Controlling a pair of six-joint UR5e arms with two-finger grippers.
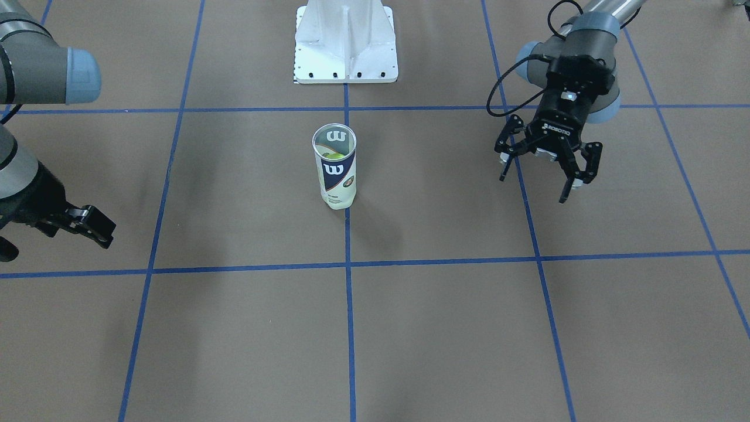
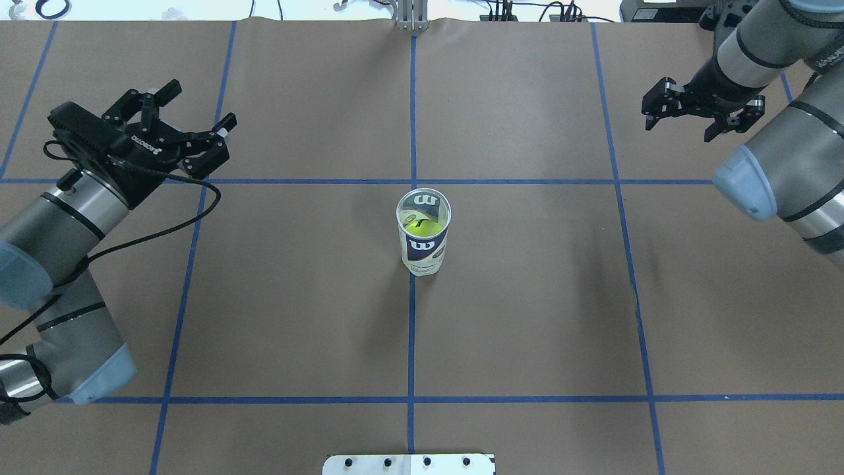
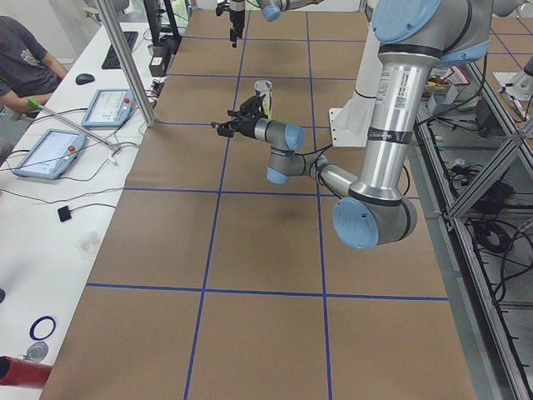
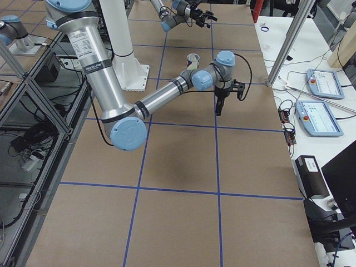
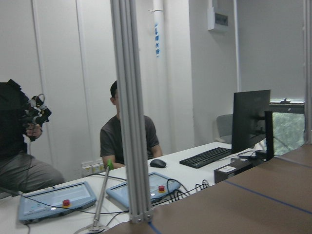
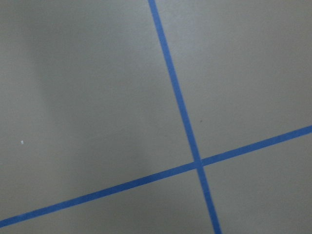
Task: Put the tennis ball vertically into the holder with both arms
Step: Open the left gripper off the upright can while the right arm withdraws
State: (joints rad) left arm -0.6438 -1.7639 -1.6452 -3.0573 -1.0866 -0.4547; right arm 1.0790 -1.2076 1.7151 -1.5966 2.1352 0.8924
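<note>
The holder (image 2: 424, 241) stands upright on a blue tape line (image 2: 412, 343) in the middle of the table (image 2: 527, 297), with a tennis ball (image 2: 422, 227) visible inside through its open top. It sits between the two sets of fingers, well apart from both. The left gripper (image 2: 201, 104) has its fingers spread wide and empty. The right gripper (image 2: 679, 130) is parted and empty too.
</note>
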